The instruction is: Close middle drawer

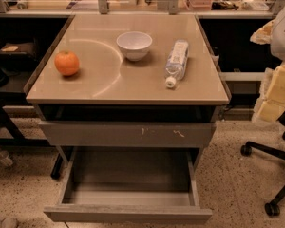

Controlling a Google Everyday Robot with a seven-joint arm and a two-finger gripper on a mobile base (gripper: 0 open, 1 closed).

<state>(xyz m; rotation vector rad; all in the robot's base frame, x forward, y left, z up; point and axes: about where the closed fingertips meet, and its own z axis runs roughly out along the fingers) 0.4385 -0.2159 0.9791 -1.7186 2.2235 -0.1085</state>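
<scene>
The middle drawer (128, 213) is pulled far out at the foot of the table (95, 80), low near the floor, below the scratched upper drawer (85, 134), which stands slightly open. The gripper is in view at the right edge; it is open.

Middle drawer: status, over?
Gripper in view, open. Middle drawer pulled far out, not yet closed. Nothing seen inside it or blocking its travel.
</scene>
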